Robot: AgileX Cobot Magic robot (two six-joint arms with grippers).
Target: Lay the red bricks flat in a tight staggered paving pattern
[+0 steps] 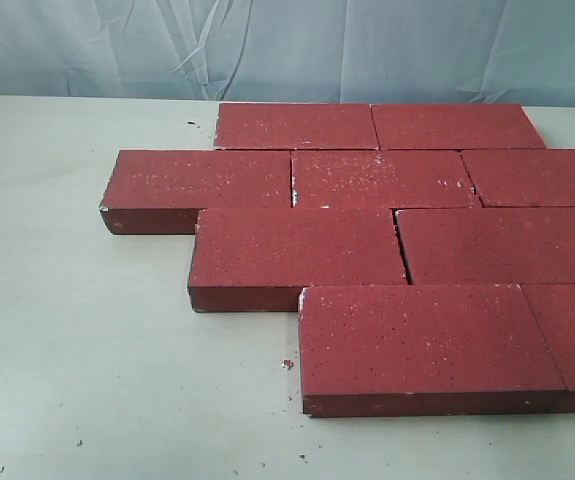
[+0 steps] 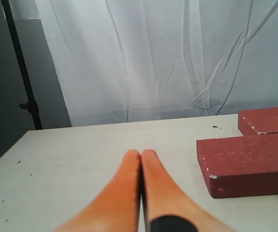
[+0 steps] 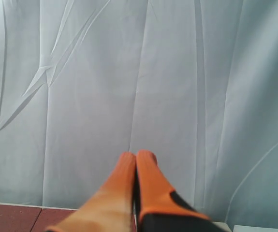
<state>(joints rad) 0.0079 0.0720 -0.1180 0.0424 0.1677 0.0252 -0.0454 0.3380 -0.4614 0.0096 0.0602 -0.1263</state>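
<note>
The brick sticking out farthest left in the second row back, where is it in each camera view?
Exterior view: leftmost brick, left of centre, second row back.
Left wrist view: the same brick, off to one side of the left gripper, chipped corner showing.
Right wrist view: cannot tell; only a strip of brick tops shows.
Shared landmark: the white curtain.

The bricks are dark red, speckled white, with whitish chips along their edges. The desk is pale cream, flecked dark. The curtain is whitish grey-blue. The left end effector and right end effector are orange with black patches.
</note>
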